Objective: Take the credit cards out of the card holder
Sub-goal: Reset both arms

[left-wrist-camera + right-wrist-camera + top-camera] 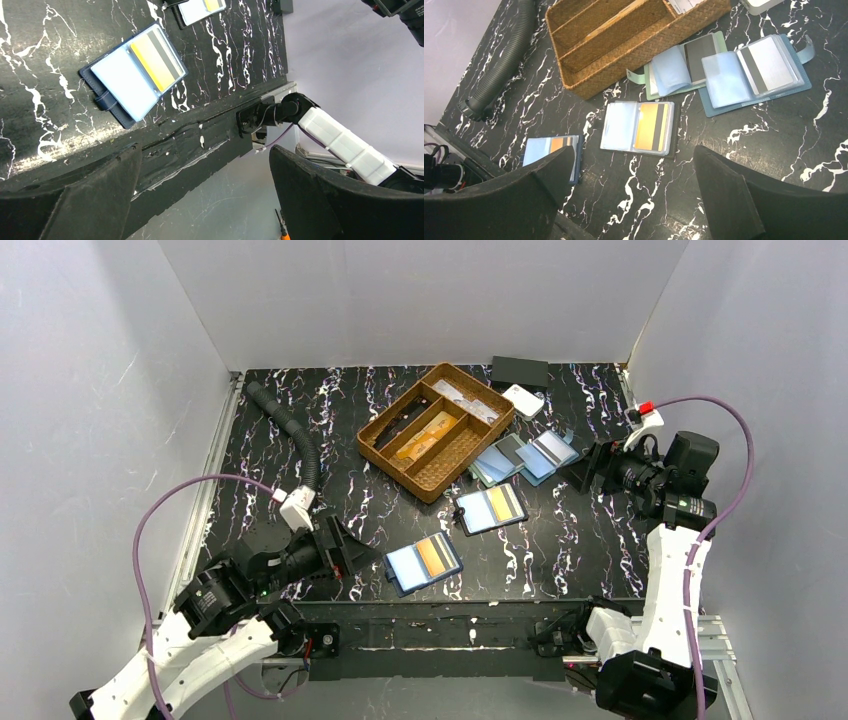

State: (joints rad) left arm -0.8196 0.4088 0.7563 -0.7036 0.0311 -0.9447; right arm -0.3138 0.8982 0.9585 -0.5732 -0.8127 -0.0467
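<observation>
Two blue card holders lie open on the black marbled table. The near one holds a yellow-orange credit card; it also shows in the left wrist view with its card. The second holder has its card; in the right wrist view this holder shows its card. My left gripper is open and empty, left of the near holder. My right gripper is open and empty, at the right.
A wicker tray with compartments stands at the back middle. Two more open holders, green and blue-grey, lie right of it. A black corrugated hose runs at the left. A black box and white item sit behind.
</observation>
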